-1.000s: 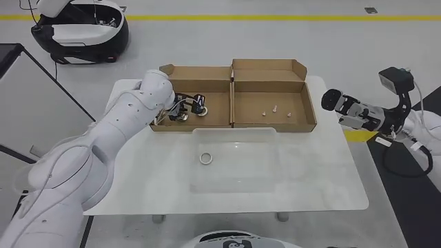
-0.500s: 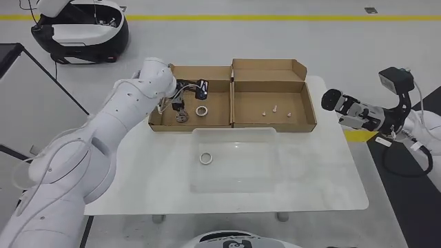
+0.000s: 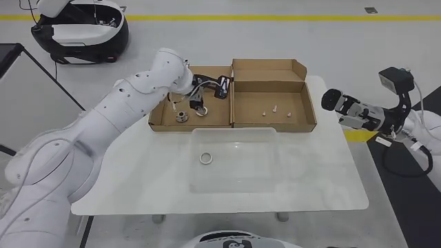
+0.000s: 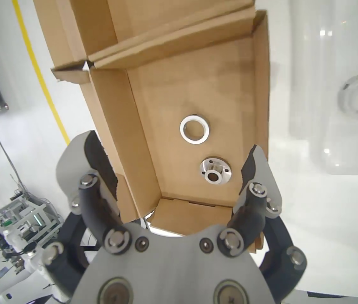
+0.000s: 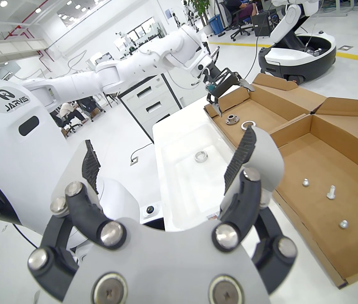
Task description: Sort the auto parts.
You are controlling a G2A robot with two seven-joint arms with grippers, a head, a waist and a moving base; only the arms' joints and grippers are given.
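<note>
**Now the left arm is up and out of the box, hands empty**

Just a second ago I had the left gripper low inside the left cardboard box, right over the parts. Since then it has lifted and swung toward the box's far side, next to the wall it shares with the right cardboard box. The flanged hub sits flat on the box floor, just beside the metal ring but not touching it. I read that as a finished drop: the hub is in its place and the arm is free for the next part.

One more ring lies in the clear tray at the near side of the table. My guess is that it goes next, into the left box with its twin. The small bolts are spread over the right box.

On the left gripper the fingers are spread wide, with nothing between them and nothing touching the pads. The right gripper hangs off the right end of the table, well apart from both boxes. Its fingers are also wide apart and hold nothing.
</note>
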